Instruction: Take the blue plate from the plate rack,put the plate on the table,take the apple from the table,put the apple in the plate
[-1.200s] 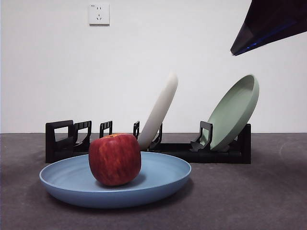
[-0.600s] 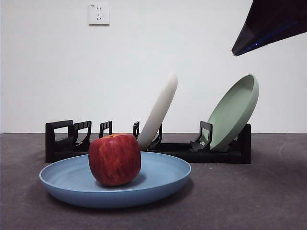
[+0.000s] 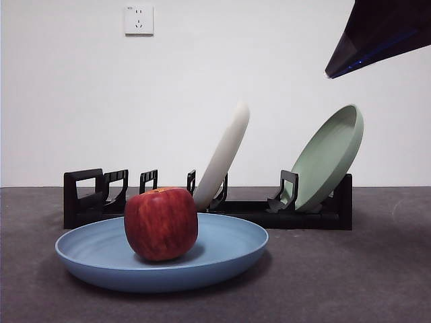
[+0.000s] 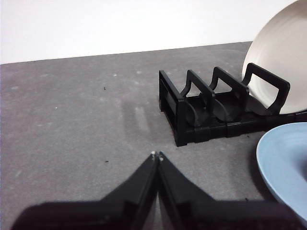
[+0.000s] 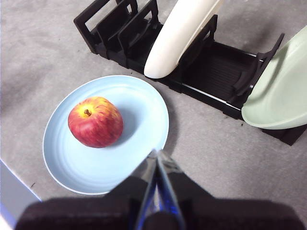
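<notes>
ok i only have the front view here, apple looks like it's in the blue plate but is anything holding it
Observer: No. The right wrist view shows the right pincer shut and empty, high to the right of the blue plate, with the apple free.
Operator: where's the left one, can't see it
Observer: The left pincer is shut too, low over bare table off the boxy end of the plate rack.
Operator: apple centred on the plate?
Observer: From above it sits off-centre, nearer one side of the rim, stem hollow up.
</notes>
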Controlling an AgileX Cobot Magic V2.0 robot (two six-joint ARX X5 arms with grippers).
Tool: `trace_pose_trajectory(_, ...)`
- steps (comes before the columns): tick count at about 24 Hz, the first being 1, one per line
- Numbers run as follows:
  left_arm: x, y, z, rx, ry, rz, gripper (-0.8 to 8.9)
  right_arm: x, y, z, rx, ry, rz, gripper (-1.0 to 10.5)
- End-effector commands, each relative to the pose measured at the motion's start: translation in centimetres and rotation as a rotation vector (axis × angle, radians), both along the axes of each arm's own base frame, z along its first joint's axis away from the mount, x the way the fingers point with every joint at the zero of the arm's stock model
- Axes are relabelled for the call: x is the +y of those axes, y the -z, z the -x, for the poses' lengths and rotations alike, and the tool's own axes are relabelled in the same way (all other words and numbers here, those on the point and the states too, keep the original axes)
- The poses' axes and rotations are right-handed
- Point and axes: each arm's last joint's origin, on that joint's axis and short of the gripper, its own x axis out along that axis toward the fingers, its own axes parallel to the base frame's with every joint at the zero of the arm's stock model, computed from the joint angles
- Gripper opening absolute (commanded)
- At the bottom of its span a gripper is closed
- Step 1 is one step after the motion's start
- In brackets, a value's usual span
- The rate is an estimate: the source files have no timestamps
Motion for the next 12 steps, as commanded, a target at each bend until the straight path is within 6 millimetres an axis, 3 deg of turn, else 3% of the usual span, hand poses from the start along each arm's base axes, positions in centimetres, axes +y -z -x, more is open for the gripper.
trace_pose_trajectory(1,0.0,0.4,-0.1,0.008,-0.005,0.009,-0.03,0.0,0.1,0.0,-0.003,0.0,0.003,0.0)
trace_pose_trajectory(9,0.0,0.4,-0.1,0.008,-0.005,0.009,-0.03,0.0,0.0,0.1,-0.006,-0.001,0.0,0.0)
trace_pose_trajectory(12,0.0,0.4,-0.1,0.008,-0.005,0.009,-0.03,-1.1,-0.7,0.5,-0.113,0.044,0.075,0.0)
